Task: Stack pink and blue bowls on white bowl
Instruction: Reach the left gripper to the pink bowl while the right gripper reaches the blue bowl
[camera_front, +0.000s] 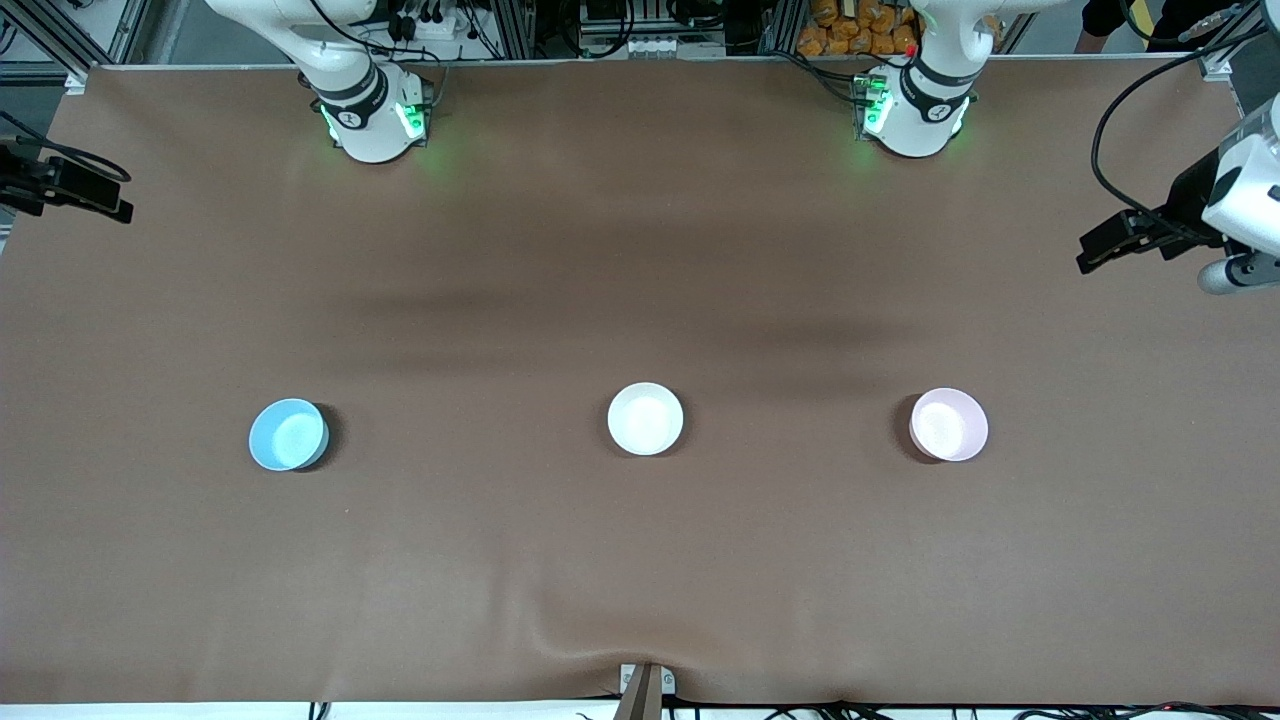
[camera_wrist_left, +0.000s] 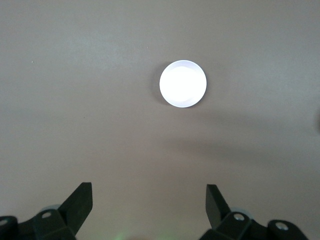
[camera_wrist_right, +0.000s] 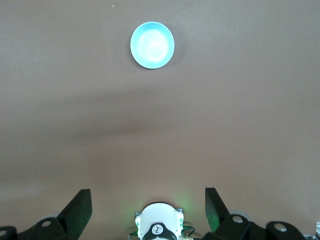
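Three bowls stand in a row across the table. The sky-blue bowl (camera_front: 288, 434) is toward the right arm's end, the white bowl (camera_front: 645, 418) is in the middle, and the pale pink bowl (camera_front: 948, 424) is toward the left arm's end. My left gripper (camera_front: 1095, 250) is open and empty, high above the table; its wrist view shows the pink bowl (camera_wrist_left: 183, 83), very pale, well below the gripper (camera_wrist_left: 149, 200). My right gripper (camera_front: 100, 200) is open and empty, high up too; its wrist view shows the blue bowl (camera_wrist_right: 152, 44) well below the gripper (camera_wrist_right: 148, 202).
A brown cloth (camera_front: 640, 560) covers the table, with a wrinkle near its edge closest to the front camera. The two arm bases (camera_front: 372, 118) (camera_front: 915, 115) stand along the opposite edge. The right arm's base (camera_wrist_right: 157, 225) shows in the right wrist view.
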